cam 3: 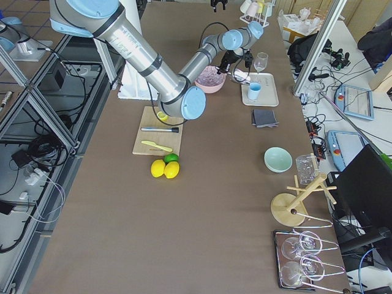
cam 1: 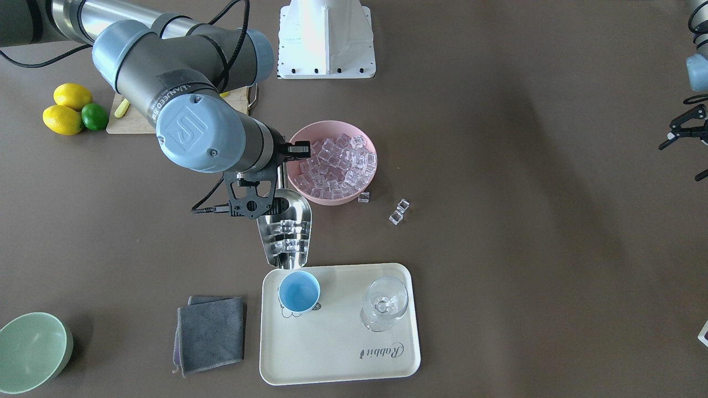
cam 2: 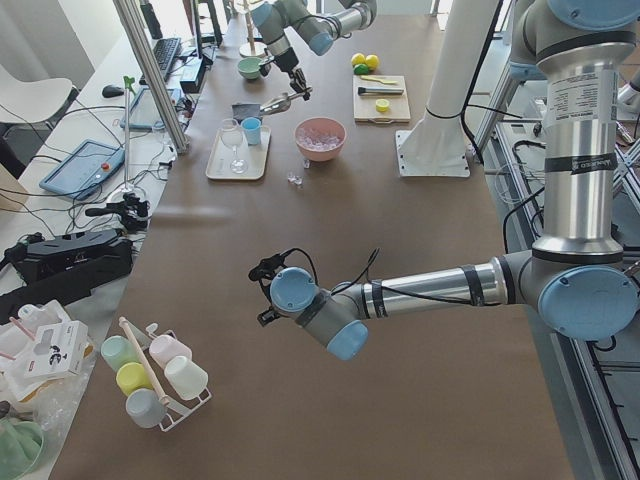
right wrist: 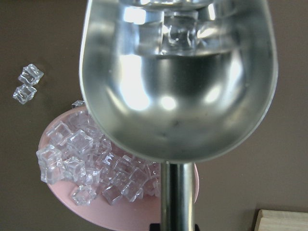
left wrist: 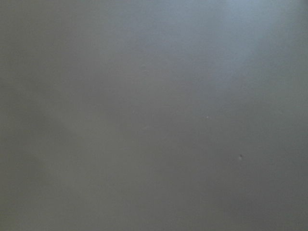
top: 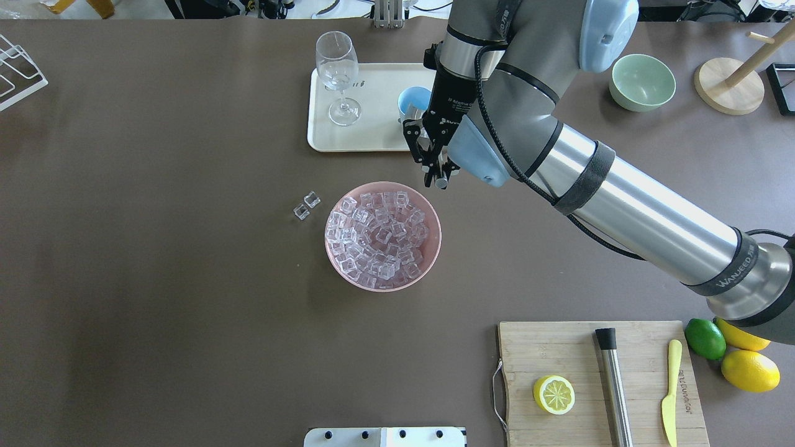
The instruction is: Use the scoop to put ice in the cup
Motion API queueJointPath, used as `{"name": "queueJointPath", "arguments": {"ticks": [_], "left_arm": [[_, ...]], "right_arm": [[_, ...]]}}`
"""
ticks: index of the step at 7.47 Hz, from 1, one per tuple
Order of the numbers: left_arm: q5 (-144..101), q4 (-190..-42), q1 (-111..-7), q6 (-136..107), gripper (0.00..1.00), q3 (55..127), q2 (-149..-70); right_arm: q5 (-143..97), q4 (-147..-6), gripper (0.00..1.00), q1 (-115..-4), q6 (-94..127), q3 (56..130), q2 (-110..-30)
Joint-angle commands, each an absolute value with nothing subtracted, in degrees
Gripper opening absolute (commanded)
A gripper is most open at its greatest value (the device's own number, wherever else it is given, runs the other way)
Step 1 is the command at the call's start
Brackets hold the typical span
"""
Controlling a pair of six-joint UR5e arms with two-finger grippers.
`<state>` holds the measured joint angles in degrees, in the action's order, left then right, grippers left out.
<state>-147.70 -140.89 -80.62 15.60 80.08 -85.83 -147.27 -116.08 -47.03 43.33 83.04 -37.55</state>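
Observation:
My right gripper (cam 1: 283,160) is shut on the handle of the steel scoop (cam 1: 285,232). It holds the scoop above the table between the pink bowl (cam 1: 332,128) and the light-blue cup (cam 1: 299,291). A few ice cubes (cam 1: 286,228) lie in the trough, also shown in the right wrist view (right wrist: 178,29). The scoop's front lip is near the cup's rim. The cup looks empty and stands on the cream tray (cam 1: 337,342). The bowl holds many ice cubes (top: 376,239). My left gripper (cam 1: 683,132) is far off at the table's other end, open and empty.
Three loose cubes (cam 1: 399,211) lie on the table beside the bowl. A wine glass (cam 1: 384,303) stands on the tray. A grey cloth (cam 1: 211,333) and a green bowl (cam 1: 30,351) are nearby. The cutting board (top: 559,347) carries a half lemon, a rod and a knife.

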Motion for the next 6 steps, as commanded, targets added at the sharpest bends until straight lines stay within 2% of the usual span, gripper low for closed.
{"name": "queueJointPath", "arguments": {"ticks": [1, 2, 4, 5, 6], "left_arm": [[-145.6, -139.2, -85.7, 15.6, 0.99, 77.8, -82.3], [-145.9, -137.7, -86.0, 15.3, 0.99, 77.9, -82.4], [-146.9, -109.5, -88.0, 15.4, 0.99, 85.5, -85.3], [-146.3, -100.0, -88.2, 15.2, 0.99, 87.9, -86.5], [-146.3, -97.1, -88.5, 14.9, 0.99, 88.3, -86.6]], "right_arm": [[-150.8, -116.5, 0.0, -47.8, 43.3, 83.0, -37.3], [-152.5, -116.5, 0.0, -49.0, 43.3, 83.0, -37.2], [-155.3, -116.2, 0.0, -51.2, 43.2, 81.0, -35.8], [-156.6, -116.1, 0.0, -51.2, 42.4, 79.6, -35.0], [-158.1, -116.1, 0.0, -51.2, 42.4, 79.5, -35.0]]}}
